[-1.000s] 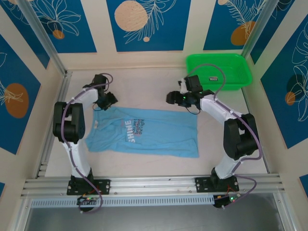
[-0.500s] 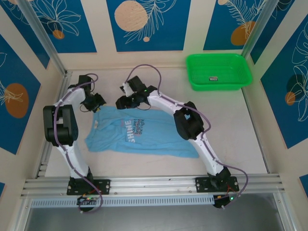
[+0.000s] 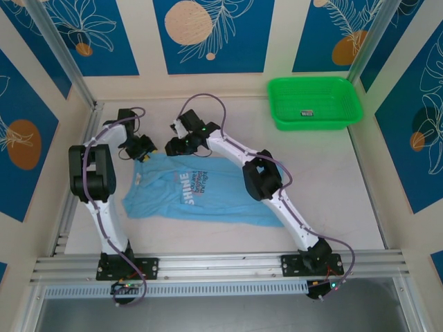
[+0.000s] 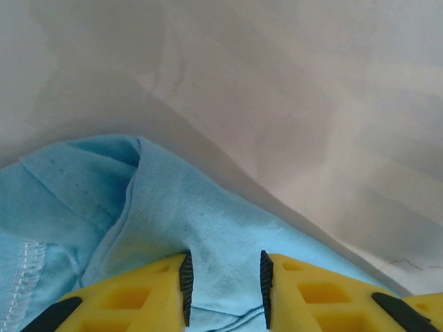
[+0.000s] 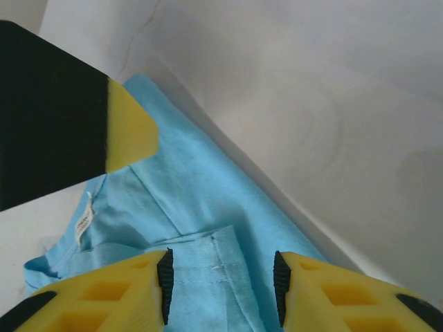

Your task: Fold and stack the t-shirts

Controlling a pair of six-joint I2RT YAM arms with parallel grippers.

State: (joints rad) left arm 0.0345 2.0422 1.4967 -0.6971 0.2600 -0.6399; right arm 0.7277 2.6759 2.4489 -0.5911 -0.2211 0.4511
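A bright green plastic basket [image 3: 315, 102], rectangular, stands at the far right corner of the table [image 3: 325, 180] and holds one small dark item [image 3: 307, 112]. The light blue knit t-shirt [image 3: 201, 190], chest lettering upward, lies spread nearer the table's left edge than its right. At the shirt's far edge the left gripper [image 4: 224, 266] straddles a ridge of fabric between ribbed black pads [image 4: 186, 287], a firm pinch not determinable. The right gripper [image 5: 221, 266], jaws apart, brackets a stitched hem lying flat.
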